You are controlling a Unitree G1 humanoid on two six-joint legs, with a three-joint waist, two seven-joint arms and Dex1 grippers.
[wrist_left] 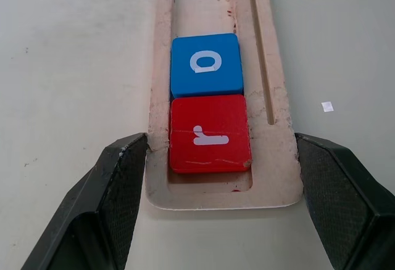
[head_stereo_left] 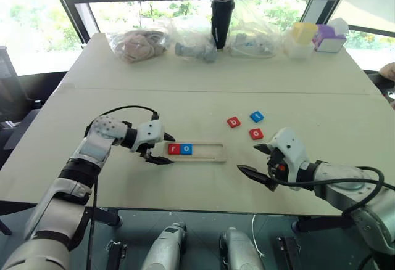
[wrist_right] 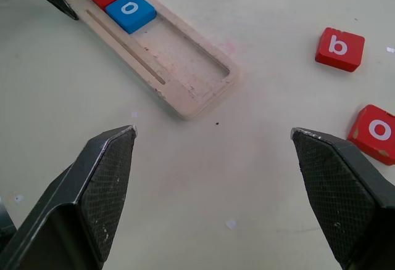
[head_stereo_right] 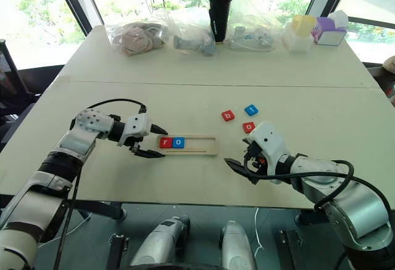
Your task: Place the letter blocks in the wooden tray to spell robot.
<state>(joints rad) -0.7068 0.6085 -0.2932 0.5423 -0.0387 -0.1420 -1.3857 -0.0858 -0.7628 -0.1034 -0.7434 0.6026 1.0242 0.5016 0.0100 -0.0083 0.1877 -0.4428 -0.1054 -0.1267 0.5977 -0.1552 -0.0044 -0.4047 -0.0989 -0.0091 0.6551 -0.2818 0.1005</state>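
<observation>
The wooden tray (head_stereo_left: pixel 210 152) lies across the near table, with a red "r" block (head_stereo_left: pixel 174 149) and a blue "o" block (head_stereo_left: pixel 186 149) side by side at its left end. My left gripper (head_stereo_left: pixel 171 150) straddles that end, its fingers (wrist_left: pixel 123 177) pressed against the tray's two long sides. To the right of the tray lie three loose blocks: a red "b" (head_stereo_left: pixel 233 122), a blue one (head_stereo_left: pixel 257 116) and a red "o" (head_stereo_left: pixel 256 134). My right gripper (head_stereo_left: pixel 247 159) hovers open and empty near the front edge, between the tray and the red "o".
Along the far table stand clear bags (head_stereo_left: pixel 141 43), a black tumbler (head_stereo_left: pixel 221 18), a yellow-lidded box (head_stereo_left: pixel 301 39) and a tissue box (head_stereo_left: pixel 330 38). A seam (head_stereo_left: pixel 216 90) joins the two tables. A person's hand (head_stereo_left: pixel 389 71) shows at the right edge.
</observation>
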